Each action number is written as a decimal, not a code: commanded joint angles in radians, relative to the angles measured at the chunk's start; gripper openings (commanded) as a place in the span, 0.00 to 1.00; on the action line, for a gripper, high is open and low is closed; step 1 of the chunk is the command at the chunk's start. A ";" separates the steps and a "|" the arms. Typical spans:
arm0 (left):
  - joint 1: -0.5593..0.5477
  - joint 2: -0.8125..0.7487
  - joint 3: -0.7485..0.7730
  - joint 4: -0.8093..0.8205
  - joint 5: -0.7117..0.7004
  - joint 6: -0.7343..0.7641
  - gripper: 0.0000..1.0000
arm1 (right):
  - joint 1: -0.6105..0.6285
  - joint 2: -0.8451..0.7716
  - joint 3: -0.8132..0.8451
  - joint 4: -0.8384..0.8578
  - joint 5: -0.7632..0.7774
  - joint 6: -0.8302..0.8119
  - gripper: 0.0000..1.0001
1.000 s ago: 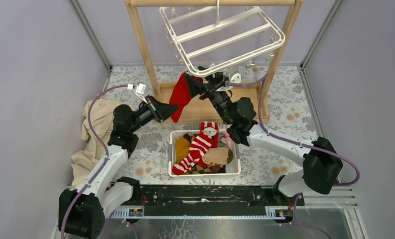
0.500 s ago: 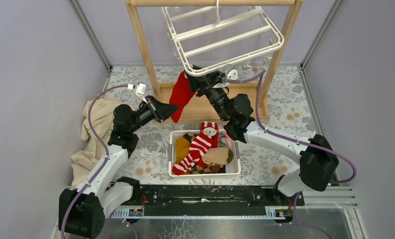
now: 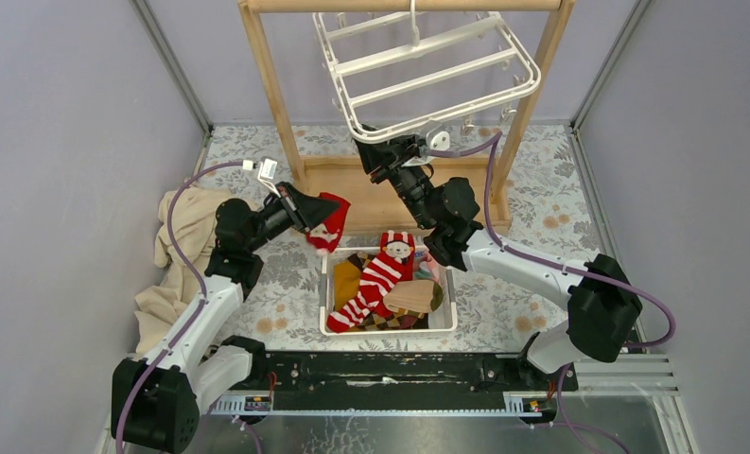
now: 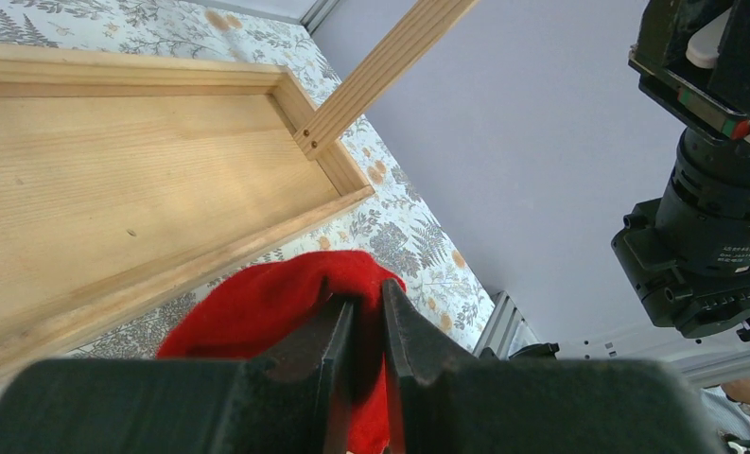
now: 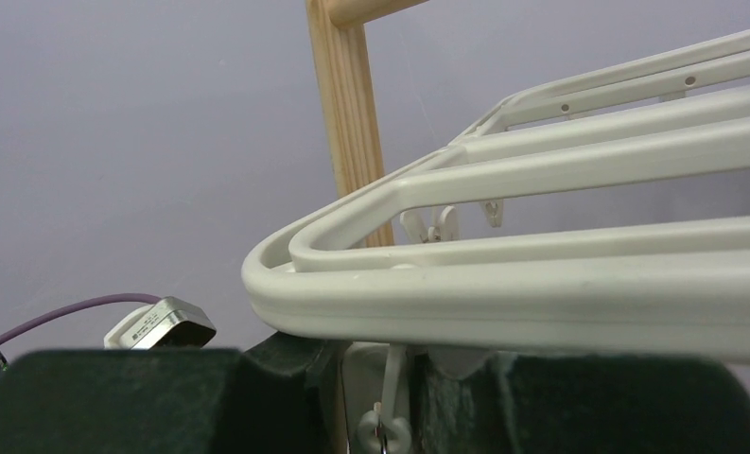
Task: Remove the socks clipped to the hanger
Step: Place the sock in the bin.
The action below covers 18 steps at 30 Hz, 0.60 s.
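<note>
**Item: red sock (image 3: 329,230).** It was off the hanger (image 5: 541,284), bunched, and hung short from the left gripper (image 3: 320,213), whose fingers were clamped together on its cloth. Its long axis could not be told in the bunch.

**Position.** It was held above the floral table, just beyond the basket's (image 3: 390,331) far-left corner, with the rack's base (image 4: 115,170) just beyond.

**Bearing.** The basket, which held the striped sock and others, lay right of and nearer than the left gripper. By my judgement the left arm was the nearer one and would need only a short carry rightward.

**Item: right gripper (image 3: 382,151).** It was raised to the hanger's near-left corner, its fingers either side of a dangling clip (image 5: 387,430). I could not tell whether they were pinching it.

**Views.**
- Overhead showed the whole layout and no sock on the hanger's visible bars.
- The left wrist view showed the pinch on red cloth.
- The right wrist view showed the clip under the rim.
</note>
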 commanded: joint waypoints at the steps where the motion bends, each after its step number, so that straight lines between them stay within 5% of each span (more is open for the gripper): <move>1: 0.004 -0.025 -0.016 0.077 0.019 -0.018 0.21 | -0.009 -0.017 0.023 0.033 0.022 0.011 0.33; 4: 0.002 -0.039 -0.016 0.078 0.019 -0.026 0.21 | -0.009 -0.025 0.001 0.035 0.036 0.020 0.57; 11: -0.001 -0.076 -0.022 0.078 0.020 -0.050 0.21 | -0.009 -0.088 -0.124 0.060 0.075 0.066 0.84; 18: -0.046 -0.118 -0.012 0.046 0.005 -0.058 0.21 | -0.008 -0.211 -0.345 0.064 0.149 0.149 0.97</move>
